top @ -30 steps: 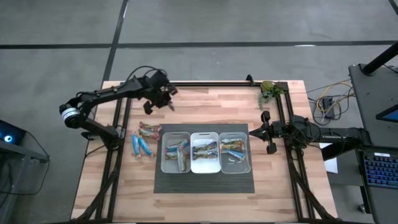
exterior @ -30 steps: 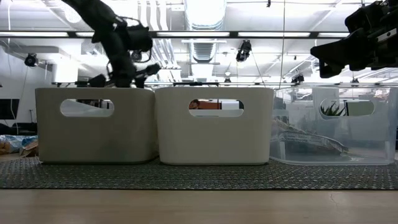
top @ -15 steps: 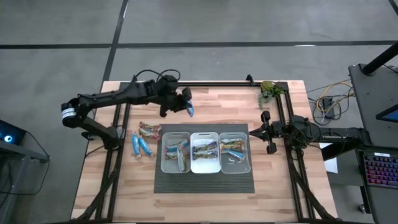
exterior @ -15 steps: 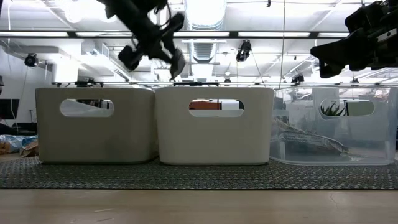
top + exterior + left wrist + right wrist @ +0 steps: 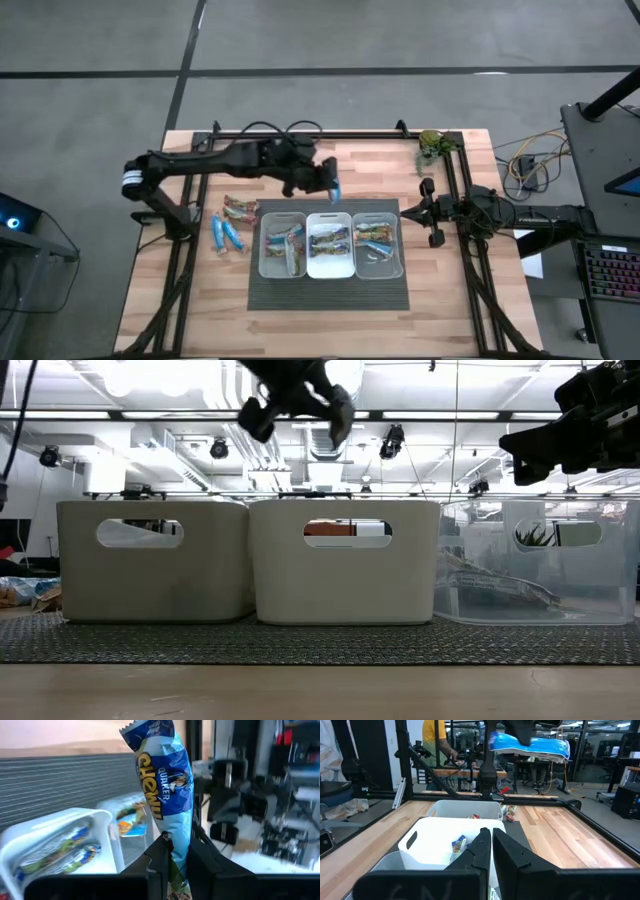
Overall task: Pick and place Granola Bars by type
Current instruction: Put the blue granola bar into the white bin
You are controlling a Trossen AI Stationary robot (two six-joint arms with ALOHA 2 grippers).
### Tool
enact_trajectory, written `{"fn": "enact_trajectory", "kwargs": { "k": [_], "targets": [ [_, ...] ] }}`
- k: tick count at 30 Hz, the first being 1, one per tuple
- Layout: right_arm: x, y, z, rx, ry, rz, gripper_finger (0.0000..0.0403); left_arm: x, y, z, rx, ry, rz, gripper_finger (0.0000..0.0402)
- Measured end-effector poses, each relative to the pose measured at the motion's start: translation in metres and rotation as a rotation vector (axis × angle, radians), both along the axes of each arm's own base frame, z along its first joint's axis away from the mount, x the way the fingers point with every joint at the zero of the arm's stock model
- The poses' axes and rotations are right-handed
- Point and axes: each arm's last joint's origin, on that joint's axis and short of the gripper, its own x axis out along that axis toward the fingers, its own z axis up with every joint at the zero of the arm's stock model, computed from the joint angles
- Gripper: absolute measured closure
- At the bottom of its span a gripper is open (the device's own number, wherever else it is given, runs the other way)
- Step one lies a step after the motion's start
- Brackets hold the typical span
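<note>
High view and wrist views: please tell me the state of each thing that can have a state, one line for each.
left gripper: shut on the blue bar, raised behind the middle bin
blue bar: held, in the air
right gripper: shut, empty, waiting beside the right bin
left bin: holds bars
middle bin: holds bars
right bin: holds bars
loose bars: lying on the table, left of the bins
</note>
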Motion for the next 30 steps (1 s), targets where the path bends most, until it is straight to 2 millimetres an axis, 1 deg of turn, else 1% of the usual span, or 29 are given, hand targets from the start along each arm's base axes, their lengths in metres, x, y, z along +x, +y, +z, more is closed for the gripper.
{"fn": "enact_trajectory", "kwargs": {
  "k": [4,7,11,15,20,25,30],
  "targets": [
    [0.000,0.000,0.000,0.000,0.000,0.000,0.0394,0.020,-0.011,-0.001,0.032,0.000,-0.084,0.0369],
    [0.000,0.000,0.000,0.000,0.000,0.001,0.0394,0.032,-0.022,-0.003,0.058,-0.001,-0.182,0.0369],
    [0.000,0.000,0.000,0.000,0.000,0.000,0.0394,0.041,-0.037,-0.007,0.100,-0.014,-0.341,0.0369],
    [0.000,0.000,0.000,0.000,0.000,0.000,0.0394,0.044,-0.053,-0.011,0.156,-0.027,-0.496,0.0369],
    [0.000,0.000,0.000,0.000,0.000,0.001,0.0394,0.045,-0.067,-0.013,0.251,-0.069,-0.676,0.0369],
    [0.000,0.000,0.000,0.000,0.000,0.000,0.0394,0.046,-0.077,-0.016,0.366,-0.105,-0.806,0.0369],
    [0.000,0.000,0.000,0.000,0.000,0.000,0.0394,0.051,-0.083,-0.026,0.452,-0.116,-0.905,0.0369]
  ]
}}
